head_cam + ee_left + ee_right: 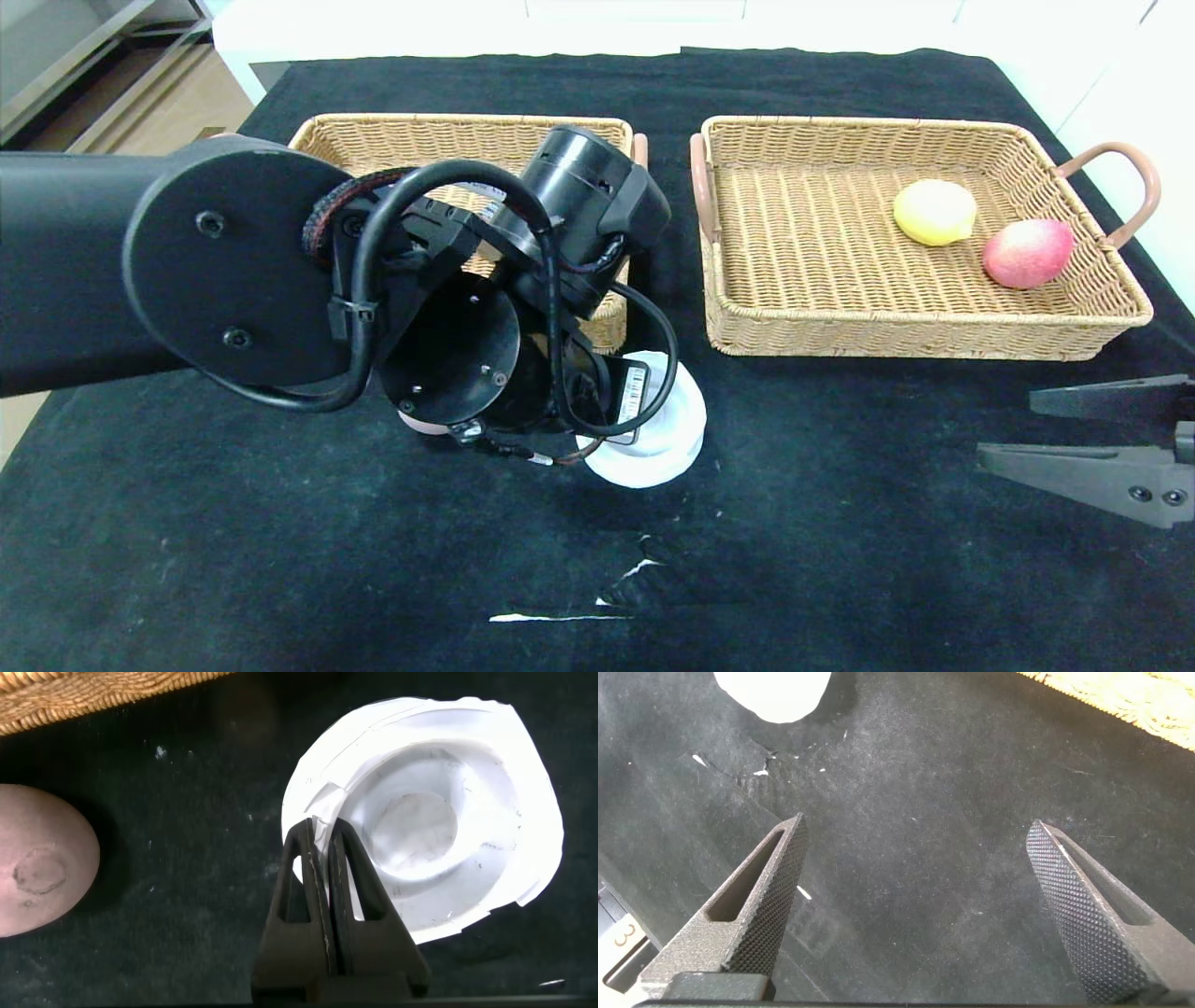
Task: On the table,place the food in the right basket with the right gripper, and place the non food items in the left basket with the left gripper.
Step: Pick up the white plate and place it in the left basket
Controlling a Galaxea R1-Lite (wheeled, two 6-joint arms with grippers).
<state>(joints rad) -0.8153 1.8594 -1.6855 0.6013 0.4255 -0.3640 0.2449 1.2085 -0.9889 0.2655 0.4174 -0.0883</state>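
Left gripper [322,835] pinched on the rim of the white lid-like dish [439,812]; right gripper [915,859] spread wide, holding nothing.

Head view: the left arm reaches over the black-cloth table [840,485], in front of the left basket [411,135], hiding most of that basket's inside. The dish [672,439] hangs just above the cloth just in front of the basket's near right corner, and the closed fingers grip its edge. The mauve-grey ball [37,873] sits on the cloth beside the dish, apart from it and near the basket wall. The lemon [934,212] and the peach [1027,252] lie in the right basket [812,317], near its far right corner. The right gripper hangs over bare cloth in front of that basket. White tear [597,597] in the cloth near the front edge.
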